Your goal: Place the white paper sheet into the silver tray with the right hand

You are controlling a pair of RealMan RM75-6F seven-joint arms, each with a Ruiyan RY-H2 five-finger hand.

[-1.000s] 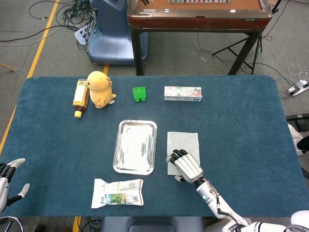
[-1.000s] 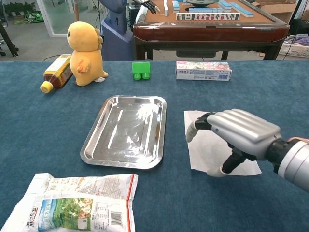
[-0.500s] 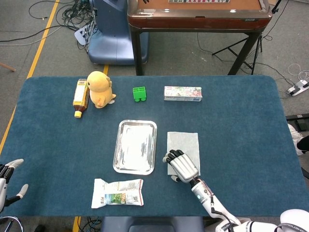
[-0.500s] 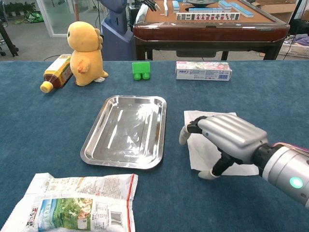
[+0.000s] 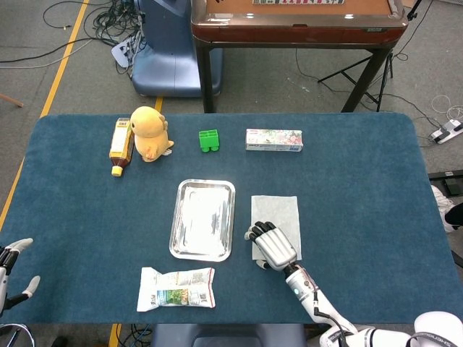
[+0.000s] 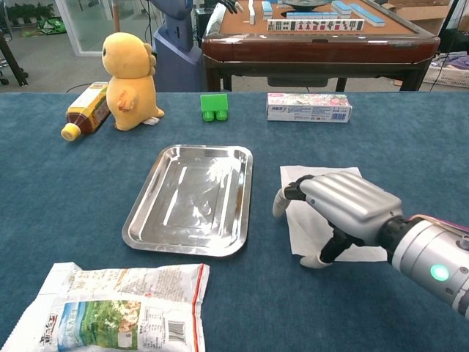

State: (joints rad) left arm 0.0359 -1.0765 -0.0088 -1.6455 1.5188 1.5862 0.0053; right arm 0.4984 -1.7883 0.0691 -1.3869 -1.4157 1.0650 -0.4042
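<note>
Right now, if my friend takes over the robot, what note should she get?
Right robot hand: arched over the near left part of the white paper sheet, fingertips at its left edge; whether it grips yet is unclear.
Left robot hand: open, idle at the table's near left edge.
White paper sheet: flat on the cloth, just right of the silver tray.
Done: reached the sheet.
Left: pick it up, move it left, lay it in the tray.

Left hand (image 5: 14, 269) half past frame edge.
</note>
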